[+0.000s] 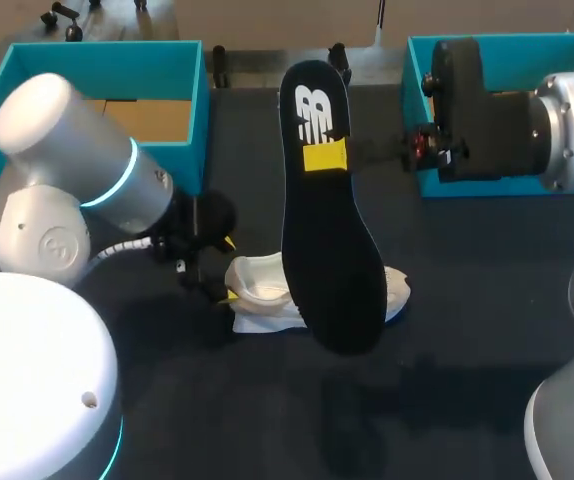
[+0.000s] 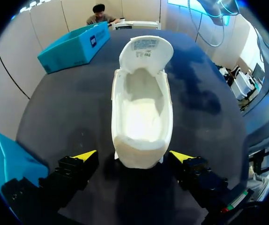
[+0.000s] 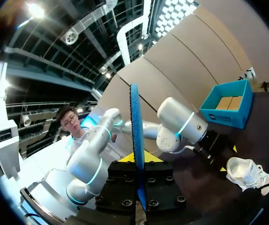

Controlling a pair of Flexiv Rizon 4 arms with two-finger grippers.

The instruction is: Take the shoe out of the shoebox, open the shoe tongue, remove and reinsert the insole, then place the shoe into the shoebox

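The black insole (image 1: 332, 260) hangs upright high above the table, with my right gripper (image 1: 325, 157) shut on it near its logo end. In the right wrist view the insole (image 3: 135, 122) shows edge-on, blue, rising from between the shut fingers of the right gripper (image 3: 137, 161). The white shoe (image 1: 263, 285) lies on the dark table below, partly hidden behind the insole. In the left wrist view the shoe (image 2: 142, 108) has its tongue folded open and looks hollow inside. My left gripper (image 2: 134, 157) stands open a little above the table, one yellow tip on each side of the heel, not touching it.
A teal shoebox (image 1: 97, 100) with brown card inside stands at the back left, behind my left arm. A second teal box (image 1: 527, 55) sits at the back right, partly covered by my right arm. The dark table (image 1: 467, 340) stretches out in front of the shoe.
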